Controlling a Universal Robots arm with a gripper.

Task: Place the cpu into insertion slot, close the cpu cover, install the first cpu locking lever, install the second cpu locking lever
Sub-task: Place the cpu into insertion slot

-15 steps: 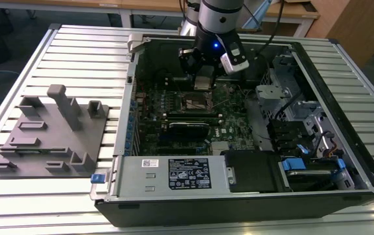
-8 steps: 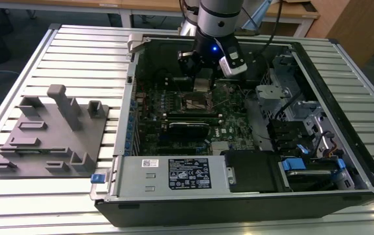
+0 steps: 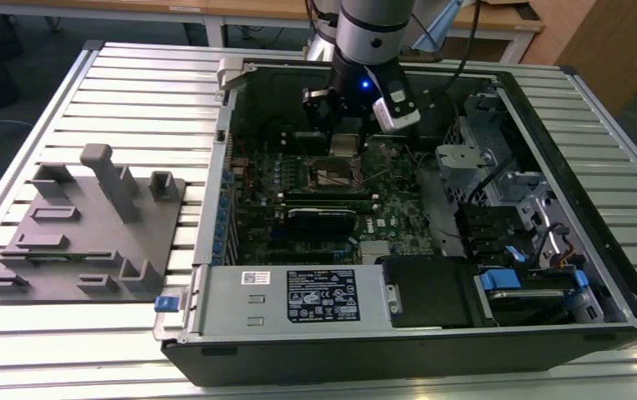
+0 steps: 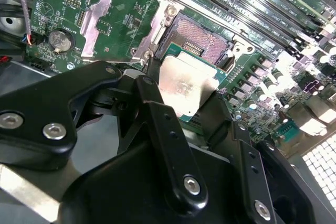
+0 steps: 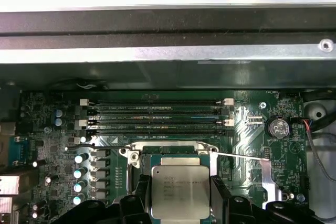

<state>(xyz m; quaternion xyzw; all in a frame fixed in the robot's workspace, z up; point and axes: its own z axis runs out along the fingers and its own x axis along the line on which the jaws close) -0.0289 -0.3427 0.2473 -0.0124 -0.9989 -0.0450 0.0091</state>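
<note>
Slatted metal worktop [image 3: 129, 92] carries an open computer case [image 3: 296, 367], with a grey fixture block [image 3: 85, 225] beside it on the exterior view's left. Inside the case, we see the end effector [image 3: 344, 137] clenched on the cpu [image 4: 186, 85] by two opposite edges, holding it just above the insertion slot [image 4: 202, 40], not yet seated. We find the cpu cover [image 4: 94, 22] swung open beside the slot.

Place: a robotics lab is indicated.
Bench: an opened computer case [image 3: 408, 354] is laid on a slatted aluminium table [image 3: 129, 83].
Fixture: a grey parts holder [image 3: 74, 242] is set at nine o'clock.
Background: wooden desks [image 3: 263, 10] are seen at twelve o'clock.
</note>
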